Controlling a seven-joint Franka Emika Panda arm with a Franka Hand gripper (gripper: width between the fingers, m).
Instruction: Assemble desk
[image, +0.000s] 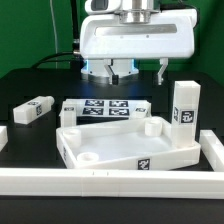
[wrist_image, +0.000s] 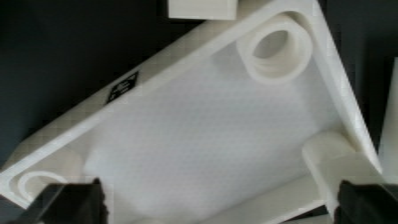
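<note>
The white desk top (image: 115, 143) lies on the black table with its raised rim up and round corner sockets showing. It fills the wrist view (wrist_image: 196, 120), with one socket (wrist_image: 270, 45) near a corner. My gripper (image: 135, 74) hangs above the far side of the desk top, open and empty. Its dark fingertips (wrist_image: 71, 205) stand wide apart over the desk top's inside face. One square white leg (image: 185, 107) stands upright in a corner socket of the desk top on the exterior view's right. Another leg (image: 35, 110) lies on the table at the exterior view's left.
The marker board (image: 105, 108) lies flat behind the desk top. A long white rail (image: 110, 186) edges the table's front and runs up the exterior view's right side (image: 213, 152). A white piece (wrist_image: 199, 8) shows beyond the desk top in the wrist view.
</note>
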